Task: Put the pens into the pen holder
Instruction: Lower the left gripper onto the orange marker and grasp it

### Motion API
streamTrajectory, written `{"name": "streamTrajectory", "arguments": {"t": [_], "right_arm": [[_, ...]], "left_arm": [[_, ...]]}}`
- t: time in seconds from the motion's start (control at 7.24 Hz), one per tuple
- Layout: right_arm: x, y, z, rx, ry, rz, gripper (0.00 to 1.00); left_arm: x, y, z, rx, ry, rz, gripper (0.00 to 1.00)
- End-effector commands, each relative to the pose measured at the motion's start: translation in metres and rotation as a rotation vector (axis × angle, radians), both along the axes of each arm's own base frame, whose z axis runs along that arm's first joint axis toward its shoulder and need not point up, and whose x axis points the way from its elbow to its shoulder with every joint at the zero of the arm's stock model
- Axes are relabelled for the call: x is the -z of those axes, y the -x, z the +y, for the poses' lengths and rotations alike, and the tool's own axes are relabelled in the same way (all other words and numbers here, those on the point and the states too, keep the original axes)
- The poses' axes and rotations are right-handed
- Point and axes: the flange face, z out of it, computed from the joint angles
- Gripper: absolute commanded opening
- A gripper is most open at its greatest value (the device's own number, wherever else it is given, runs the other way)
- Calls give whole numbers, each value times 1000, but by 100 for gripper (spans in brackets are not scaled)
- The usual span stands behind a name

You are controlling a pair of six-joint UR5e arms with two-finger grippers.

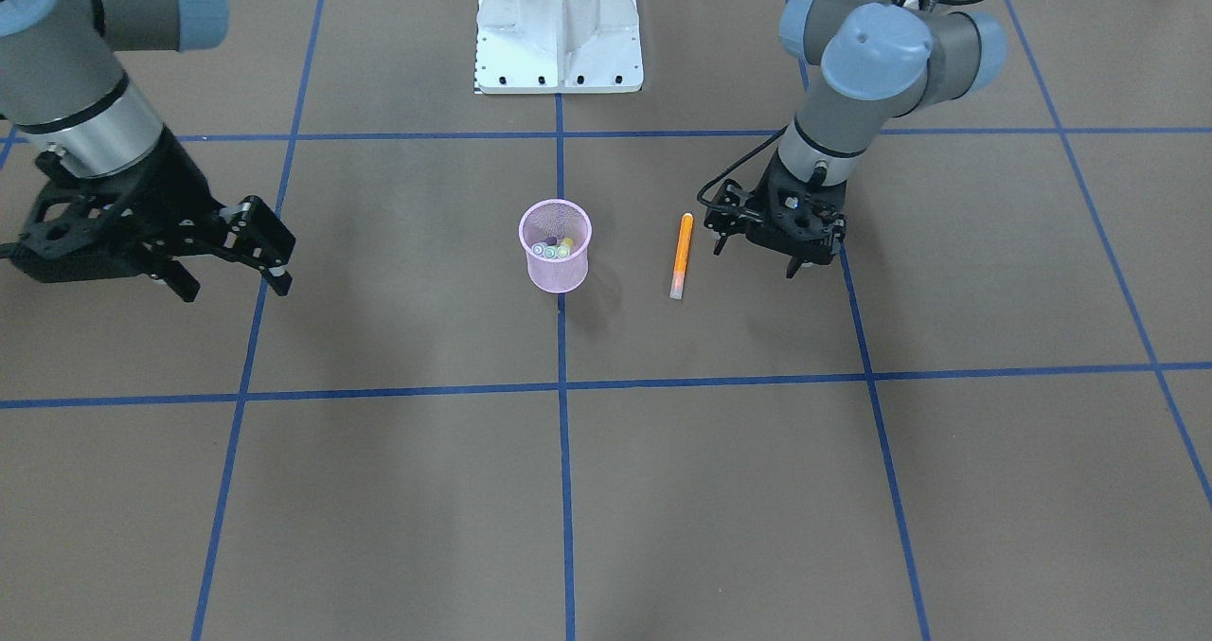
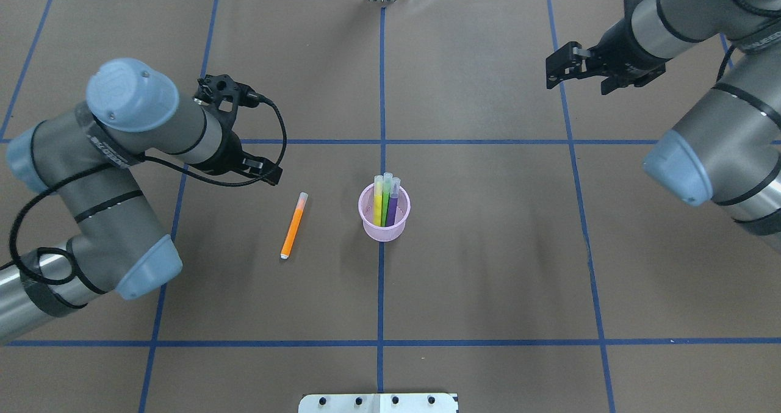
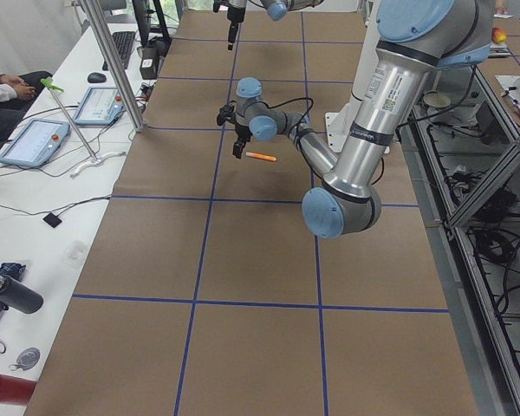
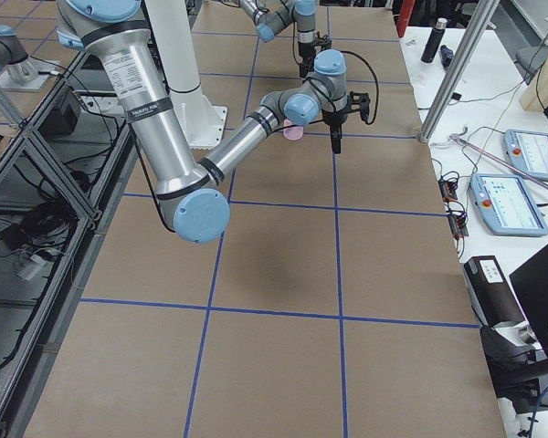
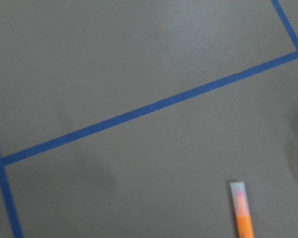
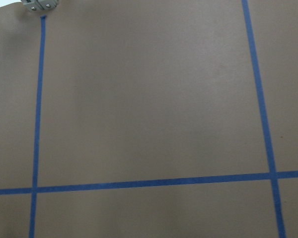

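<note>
The pink mesh pen holder point(image 2: 384, 221) stands upright at the table's middle and also shows in the front view point(image 1: 556, 248). It holds three pens point(image 2: 385, 199), yellow, green and purple, pale caps up. An orange pen point(image 2: 293, 225) lies flat on the table to its left, seen too in the front view point(image 1: 681, 256). Its pale cap end shows at the bottom of the left wrist view point(image 5: 241, 208). My left gripper point(image 1: 755, 258) is open and empty, just beside the orange pen, fingers pointing down. My right gripper point(image 2: 576, 86) is open and empty, far off at the table's far right.
The white robot base point(image 1: 559, 30) stands in front of the holder. Blue tape lines point(image 6: 149, 183) cross the brown table cover. In the side view, desks with tablets point(image 3: 39, 139) run along the table's far edge.
</note>
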Motion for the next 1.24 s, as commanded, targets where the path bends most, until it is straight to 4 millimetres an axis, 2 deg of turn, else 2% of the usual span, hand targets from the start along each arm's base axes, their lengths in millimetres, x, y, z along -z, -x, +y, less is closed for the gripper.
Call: {"name": "streamTrajectory", "arguments": {"t": [0.0, 0.14, 0.28, 0.55, 0.69, 1.11], "right_arm": [[-43, -54, -6, 61, -36, 25, 100], [-57, -77, -6, 89, -47, 18, 100], [-71, -94, -5, 107, -60, 19, 100], [-74, -97, -4, 105, -58, 23, 100], [-74, -97, -5, 105, -57, 23, 100], [-76, -97, -6, 102, -56, 29, 100]], "left_arm": [[-2, -49, 23, 26, 21, -33, 100], [-6, -62, 24, 16, 26, -46, 99], [5, -75, 19, 20, 15, -46, 94], [6, -89, 16, 9, 15, -53, 63], [1, -92, 15, 6, 17, -63, 56], [-6, -95, 13, 4, 23, -76, 54]]}}
